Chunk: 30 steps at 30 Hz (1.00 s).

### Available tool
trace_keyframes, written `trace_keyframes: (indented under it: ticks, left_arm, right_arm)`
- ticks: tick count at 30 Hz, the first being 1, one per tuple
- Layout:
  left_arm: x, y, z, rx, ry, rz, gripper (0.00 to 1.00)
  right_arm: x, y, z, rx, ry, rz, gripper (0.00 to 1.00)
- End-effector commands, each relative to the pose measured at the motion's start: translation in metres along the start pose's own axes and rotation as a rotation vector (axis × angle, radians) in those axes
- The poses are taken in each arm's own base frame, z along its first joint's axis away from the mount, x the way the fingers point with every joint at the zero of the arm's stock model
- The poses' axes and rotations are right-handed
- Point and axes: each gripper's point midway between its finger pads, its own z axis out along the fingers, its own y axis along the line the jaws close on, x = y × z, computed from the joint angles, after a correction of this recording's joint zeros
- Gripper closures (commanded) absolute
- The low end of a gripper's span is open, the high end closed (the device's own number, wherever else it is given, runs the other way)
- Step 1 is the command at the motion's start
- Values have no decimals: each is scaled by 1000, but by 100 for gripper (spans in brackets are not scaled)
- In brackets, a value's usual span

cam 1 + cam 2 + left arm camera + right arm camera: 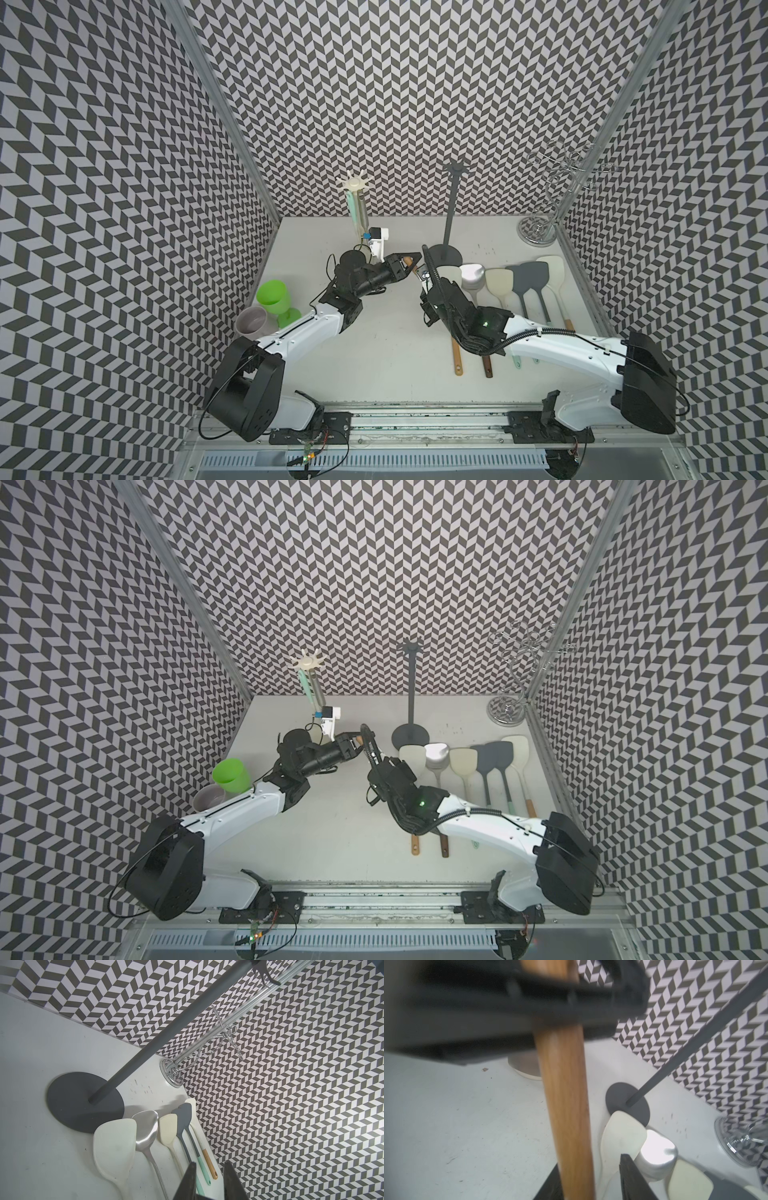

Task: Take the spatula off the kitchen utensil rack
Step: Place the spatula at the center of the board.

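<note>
The spatula's wooden handle (562, 1095) is all I see of it; its head is hidden. The handle end (408, 261) sticks out of my left gripper (409, 264), which is shut on it above the middle of the table; the left gripper's fingers (488, 1012) cross the handle in the right wrist view. My right gripper (589, 1161) stands open around the same handle, with a gap on one side. In a top view the right gripper (371, 754) sits just right of the left one. The cream utensil rack (353, 183) stands behind, with a mint utensil (357, 208) hanging on it.
A dark grey rack (453, 199) stands mid-back and a chrome wire rack (540, 226) in the back right corner. Several spatulas (498, 282) lie side by side at the right. A green cup (272, 295) and a grey cup (250, 321) sit at the left wall.
</note>
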Motion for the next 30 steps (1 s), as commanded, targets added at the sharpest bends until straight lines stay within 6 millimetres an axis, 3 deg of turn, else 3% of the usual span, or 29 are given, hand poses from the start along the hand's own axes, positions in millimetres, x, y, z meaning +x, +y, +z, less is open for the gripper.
trace_keyframes:
  ticks: [1, 12, 16, 24, 30]
  left_arm:
    - [-15, -15, -3, 55, -40, 15, 100]
    - [-49, -24, -11, 35, -170, 108, 100]
    - [-58, -20, -22, 2, -237, 157, 100]
    - [-66, -34, -55, 12, -381, 298, 100]
    - [-64, -52, -85, 57, -500, 418, 100]
  right_arm:
    - [-48, -4, -21, -73, -135, 142, 42]
    - [-59, -3, -68, -418, -148, 417, 0]
    - [-59, -2, -70, -608, -129, 578, 0]
    - [-63, -12, -62, -621, -19, 854, 0]
    - [-77, -28, -86, -650, -29, 1089, 0]
